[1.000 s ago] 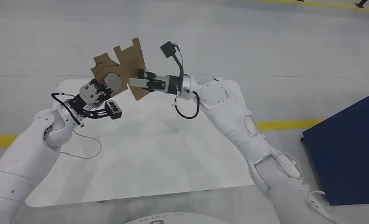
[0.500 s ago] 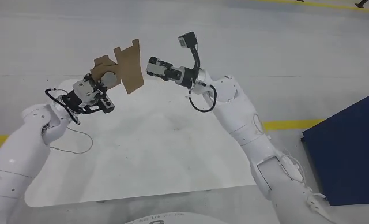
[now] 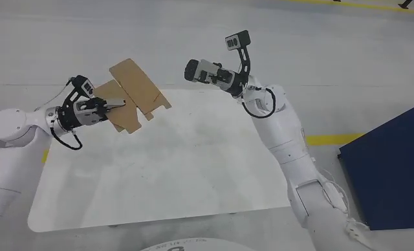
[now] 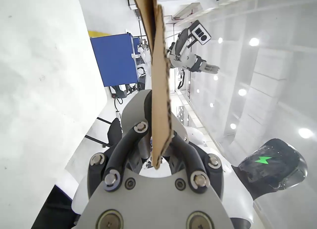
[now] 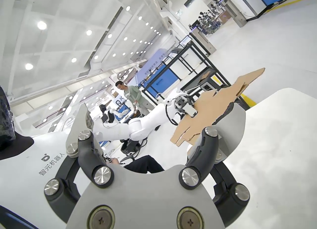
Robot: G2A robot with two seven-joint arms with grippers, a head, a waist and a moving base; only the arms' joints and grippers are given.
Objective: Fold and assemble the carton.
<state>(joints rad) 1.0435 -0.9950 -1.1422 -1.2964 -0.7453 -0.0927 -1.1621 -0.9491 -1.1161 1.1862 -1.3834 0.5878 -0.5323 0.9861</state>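
Our left gripper [image 3: 111,107] clamps the flat carton [image 3: 134,88], so we hold it steady for our open, empty right gripper [image 3: 191,70] to take a free flap squarely.

The flat brown corrugated-cardboard carton blank [image 3: 132,92] is unfolded, its notched flaps spread; it hangs tilted above the white table's [image 3: 194,173] far left corner; the left gripper [image 3: 111,107] pinches one edge.

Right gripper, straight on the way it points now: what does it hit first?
Likely the carton, held in the left gripper. The open right gripper points across at it with only air between. Depth is hard to judge, so it might just miss the carton's edge.
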